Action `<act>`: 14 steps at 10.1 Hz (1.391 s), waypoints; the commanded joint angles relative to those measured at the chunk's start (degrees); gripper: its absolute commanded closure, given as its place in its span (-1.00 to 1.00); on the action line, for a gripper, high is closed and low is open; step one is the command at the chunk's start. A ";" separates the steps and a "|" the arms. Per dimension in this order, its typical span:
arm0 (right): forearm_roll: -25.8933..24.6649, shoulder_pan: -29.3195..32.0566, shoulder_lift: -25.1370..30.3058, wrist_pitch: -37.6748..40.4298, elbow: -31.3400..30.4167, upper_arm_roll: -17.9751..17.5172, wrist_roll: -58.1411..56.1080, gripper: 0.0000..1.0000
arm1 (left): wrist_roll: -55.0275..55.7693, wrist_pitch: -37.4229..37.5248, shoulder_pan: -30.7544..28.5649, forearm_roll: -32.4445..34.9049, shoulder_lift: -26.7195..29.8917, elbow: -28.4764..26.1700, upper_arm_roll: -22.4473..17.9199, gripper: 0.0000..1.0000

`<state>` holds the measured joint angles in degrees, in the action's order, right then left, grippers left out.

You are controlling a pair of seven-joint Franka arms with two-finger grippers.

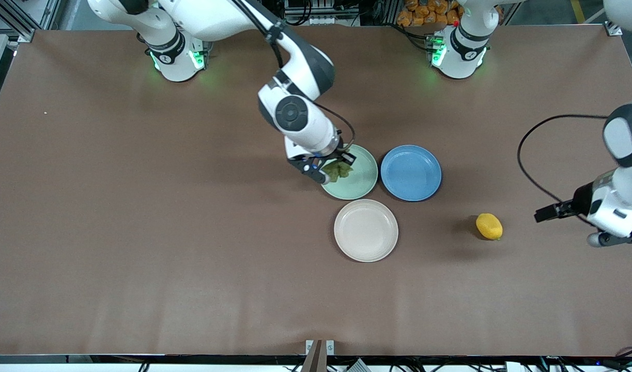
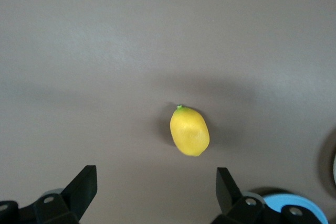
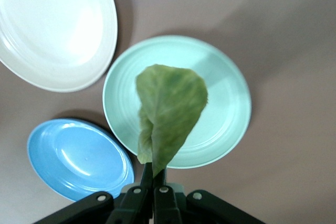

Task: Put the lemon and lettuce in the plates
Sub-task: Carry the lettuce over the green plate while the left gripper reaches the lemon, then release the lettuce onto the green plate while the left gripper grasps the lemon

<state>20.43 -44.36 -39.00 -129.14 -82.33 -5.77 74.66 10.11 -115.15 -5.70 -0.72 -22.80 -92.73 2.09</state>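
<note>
Front view: 3 plates cluster at centre frame on the brown table [image 1: 140,232], where the right gripper [image 1: 332,168], fingers pinched shut on the lettuce [image 1: 338,170], holds the dark green leaf over the mint plate [image 1: 359,181]. The blue plate [image 1: 411,172] sits just beside the mint one toward the left arm's end of the table, and the beige plate [image 1: 366,230], bare, lies lower in the frame, nearer the camera. At right of frame the lemon [image 1: 489,226] rests on the table, well apart from the plates, with the left gripper [image 1: 548,213] near it, its state not readable from this angle. Left wrist view: the lemon [image 2: 189,131] lies at centre frame on the table, the left gripper [image 2: 156,190] over it with its 2 fingers [image 2: 83,187] spread wide and holding nothing. Right wrist view: the lettuce [image 3: 168,111] hangs at centre frame from the closed right gripper [image 3: 153,174] over the mint plate [image 3: 226,98], with the beige plate [image 3: 58,30] at upper left and the blue plate [image 3: 79,158] at lower left.
</note>
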 commanded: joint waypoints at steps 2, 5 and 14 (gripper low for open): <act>-1.87 -3.72 -4.40 -6.10 0.77 0.94 5.92 -0.13 | 14.01 -4.10 3.31 0.90 -6.44 0.70 0.37 -1.00; -2.93 -3.19 -3.02 -2.72 1.12 2.24 6.02 -1.00 | 21.87 -7.37 5.08 1.07 -12.60 0.70 0.28 -1.00; -5.38 12.08 15.69 43.68 12.55 4.45 -18.80 -1.00 | 21.97 -9.31 4.82 3.27 -16.22 -1.05 0.11 -1.00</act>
<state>16.46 -35.25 -27.15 -88.82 -68.08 -0.94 61.72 30.54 -123.82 -0.82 0.85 -39.02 -93.25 2.12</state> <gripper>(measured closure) 0.000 0.000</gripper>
